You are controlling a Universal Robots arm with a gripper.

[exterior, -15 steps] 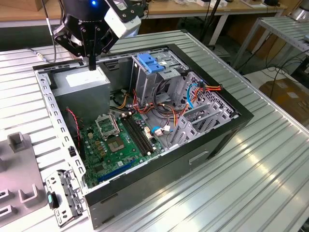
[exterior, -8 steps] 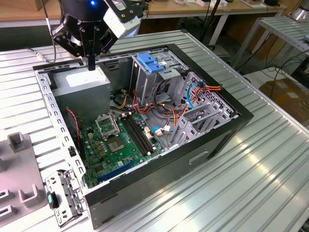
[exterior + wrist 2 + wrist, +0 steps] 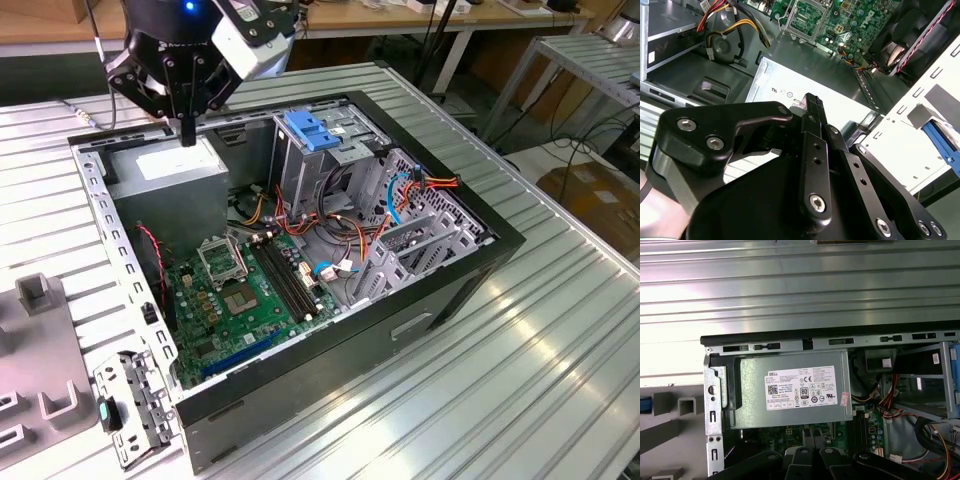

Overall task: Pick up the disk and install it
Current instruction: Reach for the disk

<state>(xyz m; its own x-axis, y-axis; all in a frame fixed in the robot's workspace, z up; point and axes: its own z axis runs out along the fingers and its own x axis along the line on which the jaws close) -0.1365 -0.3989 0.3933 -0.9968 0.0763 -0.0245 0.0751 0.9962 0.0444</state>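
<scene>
In the second wrist view the disk (image 3: 944,142) shows its blue rail, outside the case (image 3: 430,290). In the exterior view, at the case's 11 o'clock, the gripper (image 3: 187,128) hangs over the power supply (image 3: 175,165), fingers pressed together, empty.

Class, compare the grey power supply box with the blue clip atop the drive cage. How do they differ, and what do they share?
The power supply box is grey metal with a white sticker; the blue clip is bare plastic. The box is far larger than the clip. The gripper hangs over the box; the clip sits to the exterior view's right. Both are inside the open case.
</scene>
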